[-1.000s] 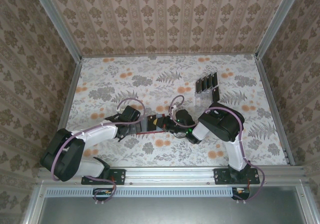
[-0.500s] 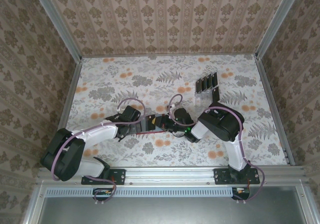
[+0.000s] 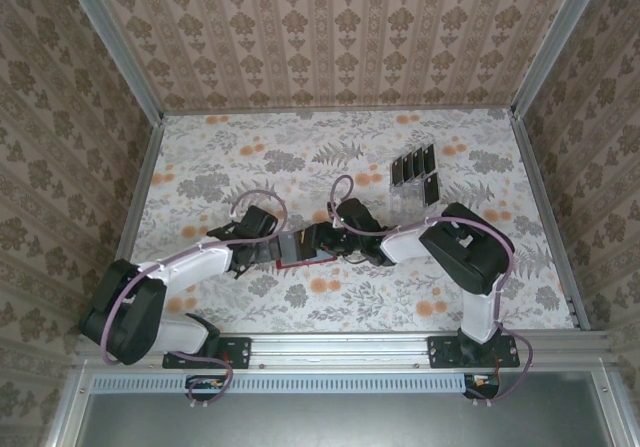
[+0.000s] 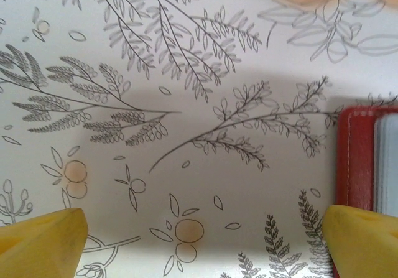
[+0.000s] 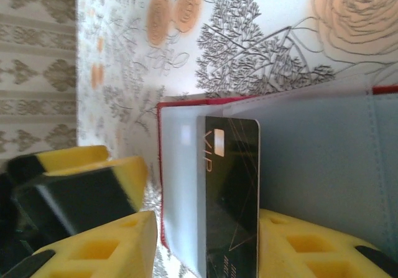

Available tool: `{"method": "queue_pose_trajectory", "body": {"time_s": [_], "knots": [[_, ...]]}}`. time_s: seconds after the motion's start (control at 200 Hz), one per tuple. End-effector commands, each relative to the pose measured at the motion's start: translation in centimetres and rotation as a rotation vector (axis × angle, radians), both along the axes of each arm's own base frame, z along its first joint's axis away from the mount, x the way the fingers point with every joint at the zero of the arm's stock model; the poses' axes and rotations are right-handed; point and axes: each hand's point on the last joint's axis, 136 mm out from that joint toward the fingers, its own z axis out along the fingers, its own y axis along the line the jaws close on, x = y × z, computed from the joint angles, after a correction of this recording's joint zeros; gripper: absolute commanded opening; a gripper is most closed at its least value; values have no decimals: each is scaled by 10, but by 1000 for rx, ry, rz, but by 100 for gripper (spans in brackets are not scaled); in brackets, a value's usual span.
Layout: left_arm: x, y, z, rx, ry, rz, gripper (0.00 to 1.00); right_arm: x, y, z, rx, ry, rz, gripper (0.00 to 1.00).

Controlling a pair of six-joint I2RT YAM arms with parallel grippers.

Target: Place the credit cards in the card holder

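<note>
Between the right claw's [image 5: 208,231] yellow fingers [image 5: 106,244] lies a black card [image 5: 230,185] marked VIP. The jaws stand partly apart: one finger seems to touch the card's edge, while the other is clear of it with a pale pocket between, so nothing is pinched. The card rests on the grey inside of the open red wallet [image 5: 160,166]; I cannot tell whether it is tucked into the pocket or just laid against it. Just past the wallet's far edge waits the left claw [image 4: 202,240], spread wide with only flowered tablecloth between its tips. One tip is at the wallet's red border, and one of its yellow and black fingers [image 5: 74,181] crowds the space beside the right claw. From above, both arms lean in from either side and meet over the wallet, which sits toward the front middle of the table [image 3: 250,157]. Purple cables [image 3: 340,192] loop up off both wrists there. Well apart, toward the back right, a clear rack [image 3: 408,199] holds the other cards [image 3: 412,167] on edge in a row. Patterned walls [image 3: 330,37] close in the table on three sides.
</note>
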Motion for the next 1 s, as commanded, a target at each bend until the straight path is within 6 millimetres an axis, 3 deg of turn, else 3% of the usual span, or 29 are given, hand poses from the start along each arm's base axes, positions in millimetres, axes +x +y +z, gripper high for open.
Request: {"method": "queue_pose_trajectory", "body": {"time_s": [0.0, 0.23, 0.515, 0.995], "knots": [[5, 0, 12, -32, -9, 11, 100, -9, -28, -24, -207, 50, 9, 45], [6, -2, 10, -75, -1, 27, 100, -5, -36, -22, -313, 46, 18, 45], [-1, -4, -6, -87, 44, 28, 100, -2, -40, -19, -452, 9, 58, 47], [4, -8, -11, -103, 51, 26, 100, -24, 7, -19, -488, -10, 181, 47]]}}
